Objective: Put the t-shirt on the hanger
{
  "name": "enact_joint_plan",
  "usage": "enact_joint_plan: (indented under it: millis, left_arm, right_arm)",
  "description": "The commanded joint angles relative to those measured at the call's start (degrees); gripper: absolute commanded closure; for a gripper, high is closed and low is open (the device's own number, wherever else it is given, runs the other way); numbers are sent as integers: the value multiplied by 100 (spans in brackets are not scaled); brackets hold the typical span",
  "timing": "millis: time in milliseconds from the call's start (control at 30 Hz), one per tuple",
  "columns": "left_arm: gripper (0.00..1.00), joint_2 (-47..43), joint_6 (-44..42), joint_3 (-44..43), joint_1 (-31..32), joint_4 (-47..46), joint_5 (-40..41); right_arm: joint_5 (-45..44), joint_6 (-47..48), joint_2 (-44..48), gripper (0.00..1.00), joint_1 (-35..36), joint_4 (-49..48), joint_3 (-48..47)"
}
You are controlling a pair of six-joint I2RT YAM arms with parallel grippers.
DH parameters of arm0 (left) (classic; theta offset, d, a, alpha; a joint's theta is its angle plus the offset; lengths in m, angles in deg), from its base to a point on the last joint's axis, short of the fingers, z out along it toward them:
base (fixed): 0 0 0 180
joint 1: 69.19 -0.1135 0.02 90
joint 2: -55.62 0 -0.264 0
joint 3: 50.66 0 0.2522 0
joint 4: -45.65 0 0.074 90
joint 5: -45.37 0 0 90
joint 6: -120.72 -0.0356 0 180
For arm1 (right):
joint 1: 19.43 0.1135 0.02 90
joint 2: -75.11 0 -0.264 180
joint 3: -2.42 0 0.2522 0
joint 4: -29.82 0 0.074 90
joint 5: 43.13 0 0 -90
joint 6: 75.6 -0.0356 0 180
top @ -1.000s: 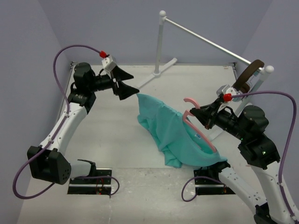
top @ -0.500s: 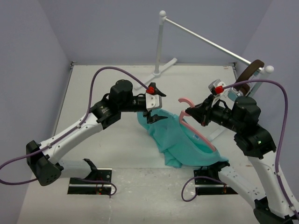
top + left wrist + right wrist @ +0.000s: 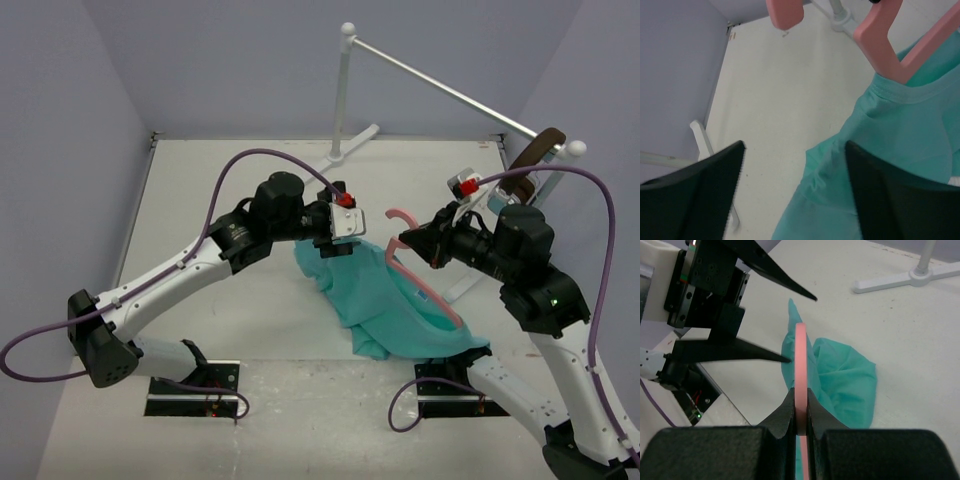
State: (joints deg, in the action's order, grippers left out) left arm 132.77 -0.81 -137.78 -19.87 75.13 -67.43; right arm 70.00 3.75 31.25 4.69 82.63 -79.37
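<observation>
Movement came from the left gripper, which had moved a short way right to the collar of the t-shirt, jaws apart and empty. The right gripper clenched the hanger, one arm inside the neck, cloth trailing onto the table. A tug on the collar looked due next.
</observation>
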Motion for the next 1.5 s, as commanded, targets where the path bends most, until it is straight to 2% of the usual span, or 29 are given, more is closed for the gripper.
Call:
enact_joint_plan:
  millis: [0, 133, 267, 367, 400, 467, 500, 567, 633, 700, 733, 833, 867, 1100, 1467]
  left_arm:
    - [0, -41, 737, -75, 43, 21, 556]
    - [0, -347, 1328, 520, 285, -829, 909]
    - [0, -224, 1735, 596, 420, -1012, 1533]
    - [7, -79, 1971, 571, 421, -1097, 1920]
    - [13, -56, 2073, 550, 421, -1099, 1933]
    - [38, 3, 2229, 521, 421, -1138, 2013]
    - [43, 31, 2280, 520, 421, -1176, 2078]
    - [48, 96, 2401, 525, 421, -1260, 2213]
    - [44, 158, 2397, 518, 421, -1264, 2189]
    - [47, 206, 2386, 522, 421, -1262, 2117]
    - [56, 211, 2382, 535, 421, -1258, 2103]
    - [93, 220, 2360, 543, 421, -1255, 2216]
    - [100, 214, 2342, 540, 421, -1250, 2302]
    - [100, -96, 2212, 543, 391, -1421, 3141]
    - [100, -353, 2478, 391, 298, -1867, 4001]
  right_arm:
    - [-773, -471, 70, 100, 23, -371, -231]
    - [-890, -538, -36, 100, 23, -399, -277]
    - [-878, -610, 20, 100, 23, -468, -261]
    - [-845, -651, 84, 100, 23, -485, -263]
    - [-872, -657, 96, 100, 23, -485, -264]
    - [-889, -649, 88, 100, 23, -472, -277]
    - [-855, -655, 91, 100, 19, -468, -284]
    - [-753, -682, 97, 100, 22, -476, -298]
    - [-603, -700, 129, 100, 15, -493, -299]
    - [-560, -698, 153, 100, 23, -477, -311]
    - [-551, -689, 162, 100, 23, -477, -320]
    - [-487, -684, 186, 100, 23, -470, -325]
    - [-478, -681, 196, 100, 23, -471, -322]
    - [-543, -608, 211, 100, 20, -430, -188]
    - [123, -111, 165, 100, 23, 74, -144]
